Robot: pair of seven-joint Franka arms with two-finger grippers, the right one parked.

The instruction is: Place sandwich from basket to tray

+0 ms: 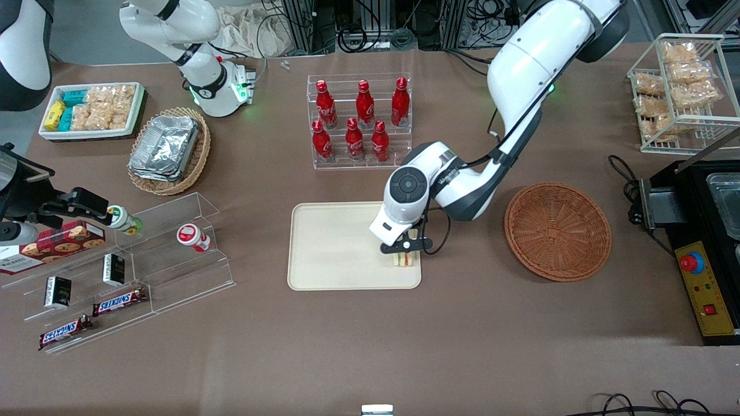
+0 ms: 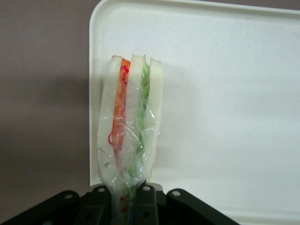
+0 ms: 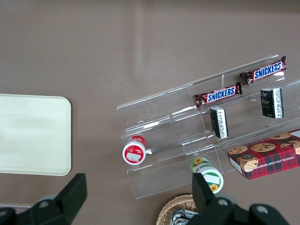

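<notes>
Gripper (image 1: 406, 249): closed on wrapped sandwich (image 2: 131, 126), over tray (image 1: 329, 242) corner.
Release: best lowered flat first, kept inside rim.

The working left arm reaches in from its base toward the middle of the worktop, its upper link slanting down and its forearm bending toward the parked arm's end. The wrist turns downward, so the white wrist housing with its round dark cap faces the front camera. The end effector (image 1: 406, 252) hangs below it, pointing down, low over the corner of the tray (image 1: 324, 254) nearest the basket (image 1: 558, 231). In the left wrist view its black fingers (image 2: 101, 206) are closed on the narrow end of the sandwich (image 2: 131, 126), which stands out from between them with its layers edge-on; it is pinched, not loose
</notes>
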